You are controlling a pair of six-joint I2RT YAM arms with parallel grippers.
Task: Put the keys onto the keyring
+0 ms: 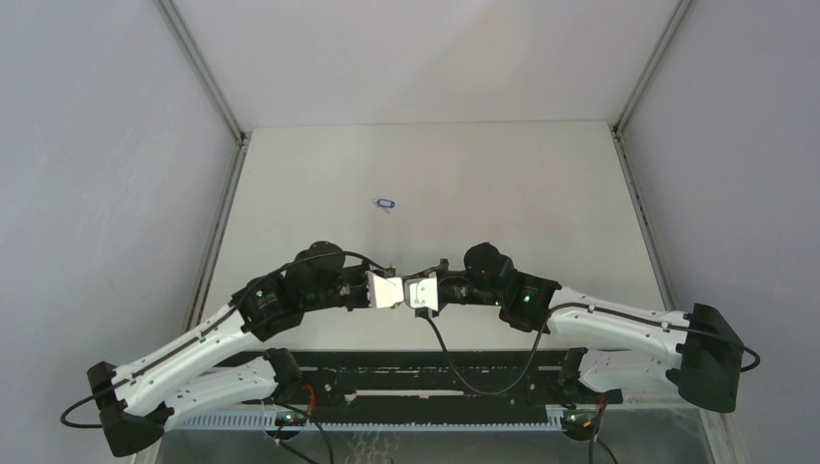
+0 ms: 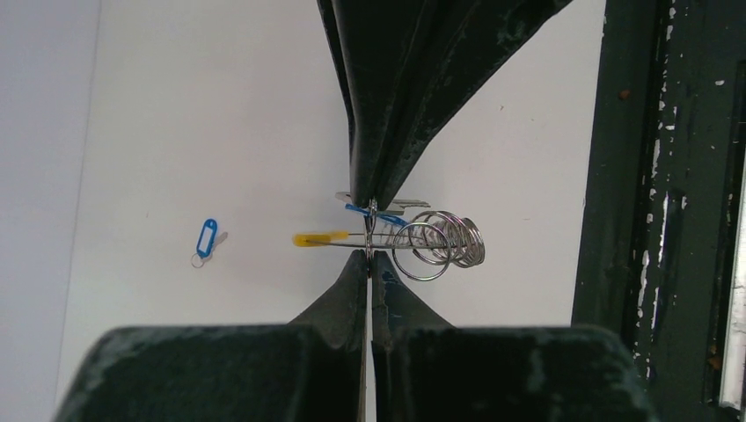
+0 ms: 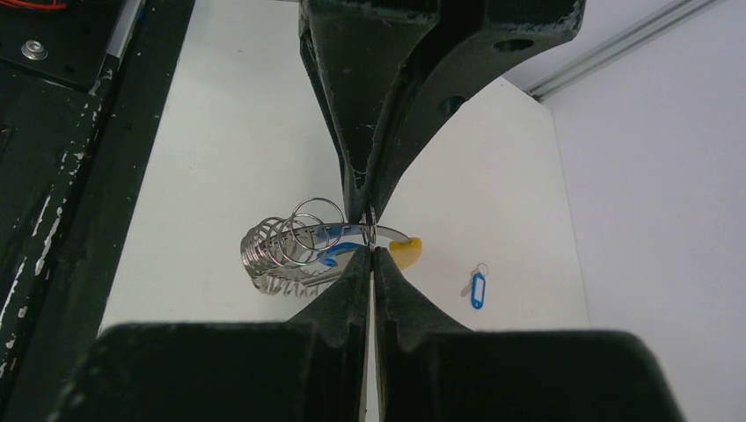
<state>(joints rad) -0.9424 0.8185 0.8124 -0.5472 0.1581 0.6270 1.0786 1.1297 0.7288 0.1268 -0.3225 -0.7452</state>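
The left gripper [image 2: 371,230] and right gripper [image 3: 372,234] are both pinched shut on the wiry keyring [image 2: 466,239], holding it above the near middle of the table [image 1: 503,193]. One blue-tagged key [image 3: 339,253] sits at the ring. The loose key [image 1: 386,203] lies flat farther out. It is probably light, thin and slippery, so its plastic tag looks the better place to grip.

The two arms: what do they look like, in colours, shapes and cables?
The left arm and the right arm have white shells, black joints, and a black cable along each. Small green lights glow on them. The left end effector and right end effector are dark tapering wedges, scuffed.
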